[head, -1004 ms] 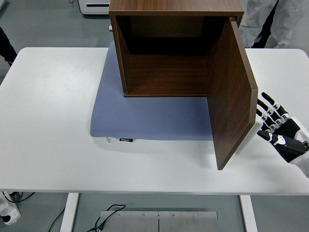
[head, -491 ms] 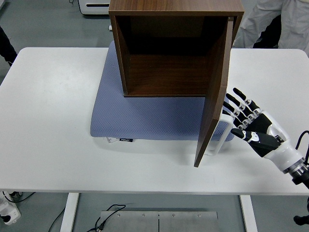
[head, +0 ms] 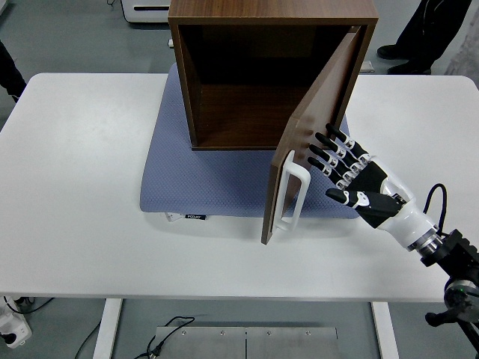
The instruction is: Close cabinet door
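A dark wooden cabinet [head: 262, 45] stands on a blue-grey mat [head: 217, 179] at the middle back of the white table [head: 75, 187]. Its door [head: 318, 112] is hinged on the right and stands about half shut, its free edge swung toward the front left. A white handle [head: 290, 196] sits near that free edge. My right hand [head: 340, 164] is open with fingers spread, and the fingertips [head: 322, 143] are close to the door's outer face just right of the handle. The cabinet's inside looks empty. The left arm is not in view.
A person's dark legs and shoes [head: 419, 34] show at the top right behind the table. A dark sleeve [head: 9, 71] shows at the far left edge. A white unit [head: 146, 9] stands on the floor behind.
The door has swung leftward from fully open to about half shut. My right hand moved left and up from the table's right edge, following the door's outer face.
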You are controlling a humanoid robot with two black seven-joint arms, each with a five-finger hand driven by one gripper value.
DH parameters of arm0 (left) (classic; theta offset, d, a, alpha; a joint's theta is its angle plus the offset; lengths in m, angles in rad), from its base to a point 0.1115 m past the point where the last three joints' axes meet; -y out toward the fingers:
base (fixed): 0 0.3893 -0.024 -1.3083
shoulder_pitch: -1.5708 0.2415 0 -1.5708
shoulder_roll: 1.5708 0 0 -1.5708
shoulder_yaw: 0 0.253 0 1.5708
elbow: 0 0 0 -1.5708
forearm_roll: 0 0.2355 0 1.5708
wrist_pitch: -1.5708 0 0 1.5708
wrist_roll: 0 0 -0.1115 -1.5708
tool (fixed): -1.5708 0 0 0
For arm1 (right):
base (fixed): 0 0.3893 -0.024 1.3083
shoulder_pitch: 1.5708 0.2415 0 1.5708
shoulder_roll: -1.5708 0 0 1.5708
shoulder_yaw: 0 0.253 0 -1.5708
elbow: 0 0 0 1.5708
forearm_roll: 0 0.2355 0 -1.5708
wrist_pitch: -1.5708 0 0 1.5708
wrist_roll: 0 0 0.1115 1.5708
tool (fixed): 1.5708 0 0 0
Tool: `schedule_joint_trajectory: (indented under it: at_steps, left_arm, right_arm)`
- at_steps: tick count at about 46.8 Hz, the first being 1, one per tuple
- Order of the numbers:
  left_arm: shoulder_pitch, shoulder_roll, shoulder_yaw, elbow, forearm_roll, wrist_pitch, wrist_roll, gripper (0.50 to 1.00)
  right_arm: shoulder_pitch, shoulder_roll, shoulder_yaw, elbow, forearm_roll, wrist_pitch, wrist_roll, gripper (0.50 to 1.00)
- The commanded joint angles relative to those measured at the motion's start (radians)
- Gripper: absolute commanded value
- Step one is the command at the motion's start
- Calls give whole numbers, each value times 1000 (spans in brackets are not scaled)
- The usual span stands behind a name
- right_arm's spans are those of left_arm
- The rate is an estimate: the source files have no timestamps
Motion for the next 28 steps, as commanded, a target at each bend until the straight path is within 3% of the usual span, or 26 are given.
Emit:
schedule_joint_trajectory:
  at_steps: [1, 28]
  left_arm:
    - [-1, 0, 0, 0, 0, 0, 0, 1000]
    - [-1, 0, 0, 0, -1, 0, 0, 1000]
  right_arm:
    - [29, 9, -11, -9, 0, 2, 0, 1000]
    - [194, 89, -91, -114, 9, 5, 0, 1000]
